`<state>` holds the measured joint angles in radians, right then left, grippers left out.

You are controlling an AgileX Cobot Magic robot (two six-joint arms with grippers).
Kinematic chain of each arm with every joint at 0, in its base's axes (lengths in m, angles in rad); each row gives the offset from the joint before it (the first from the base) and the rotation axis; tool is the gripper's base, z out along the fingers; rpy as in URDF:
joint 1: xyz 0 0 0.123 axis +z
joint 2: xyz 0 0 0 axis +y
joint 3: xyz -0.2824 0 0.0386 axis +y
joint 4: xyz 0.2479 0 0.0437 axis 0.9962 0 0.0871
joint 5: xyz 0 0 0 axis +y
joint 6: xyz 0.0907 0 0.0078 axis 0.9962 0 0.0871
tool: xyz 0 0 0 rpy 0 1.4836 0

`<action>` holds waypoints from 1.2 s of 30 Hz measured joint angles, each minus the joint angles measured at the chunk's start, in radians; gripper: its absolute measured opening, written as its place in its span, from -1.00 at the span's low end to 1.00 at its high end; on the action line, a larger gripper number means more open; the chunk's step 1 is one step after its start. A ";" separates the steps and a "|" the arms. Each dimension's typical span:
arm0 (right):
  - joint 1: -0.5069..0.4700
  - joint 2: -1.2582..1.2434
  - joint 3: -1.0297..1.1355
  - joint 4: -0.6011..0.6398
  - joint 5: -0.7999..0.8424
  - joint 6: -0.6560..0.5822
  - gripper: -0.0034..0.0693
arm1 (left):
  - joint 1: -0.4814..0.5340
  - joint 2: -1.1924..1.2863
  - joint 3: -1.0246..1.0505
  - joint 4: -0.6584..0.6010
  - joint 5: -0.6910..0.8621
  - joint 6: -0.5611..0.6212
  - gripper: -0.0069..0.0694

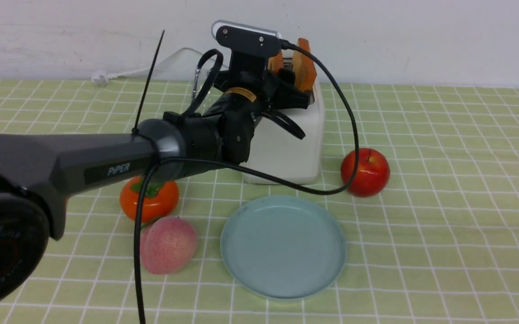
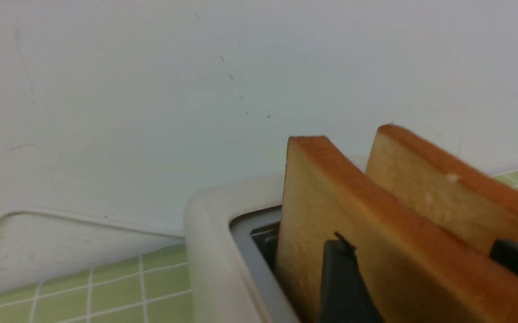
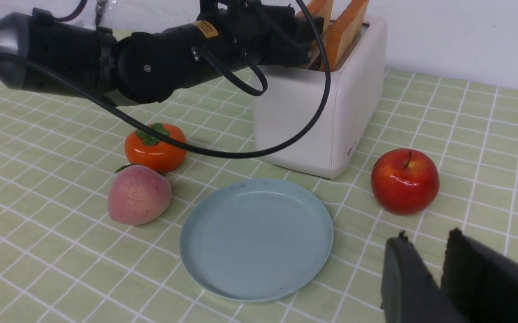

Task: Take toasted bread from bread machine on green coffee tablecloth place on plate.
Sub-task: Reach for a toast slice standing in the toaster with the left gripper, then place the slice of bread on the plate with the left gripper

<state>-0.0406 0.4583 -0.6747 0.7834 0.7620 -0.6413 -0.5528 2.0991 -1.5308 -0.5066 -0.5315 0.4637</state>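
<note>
The white bread machine point(image 1: 286, 153) stands at the back of the green coffee tablecloth point(image 1: 444, 180), with two slices of toasted bread point(image 1: 305, 63) upright in its slots. My left gripper point(image 2: 418, 246) reaches over its top and straddles the left slice point(image 2: 313, 215). One finger lies along the slice's outer face, the other sits in the gap before the second slice point(image 2: 420, 193). Whether the fingers press the slice cannot be told. The light blue plate point(image 1: 282, 247) lies empty in front of the machine. My right gripper point(image 3: 427, 236) hovers high, right of the plate, its fingers a narrow gap apart and empty.
A red apple point(image 1: 365, 173) sits right of the machine. An orange persimmon point(image 1: 149, 202) and a pink peach point(image 1: 167, 245) lie left of the plate. The left arm's black cable point(image 1: 286, 182) hangs between machine and plate. A white wall point(image 1: 421, 40) closes the back.
</note>
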 joint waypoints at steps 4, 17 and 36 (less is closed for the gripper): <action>0.000 0.000 0.000 -0.001 0.000 0.000 -0.52 | 0.000 0.006 -0.003 -0.002 0.000 0.010 -0.22; 0.000 0.000 -0.001 -0.001 -0.005 -0.001 -0.52 | 0.000 -0.113 -0.005 -0.034 0.037 0.017 -0.53; 0.000 -0.076 -0.001 0.014 0.042 -0.020 -0.96 | -0.001 -0.530 0.065 -0.129 1.334 -0.135 -0.53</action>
<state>-0.0406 0.3828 -0.6759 0.7975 0.8040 -0.6615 -0.5542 1.5691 -1.4657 -0.6358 0.8030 0.3283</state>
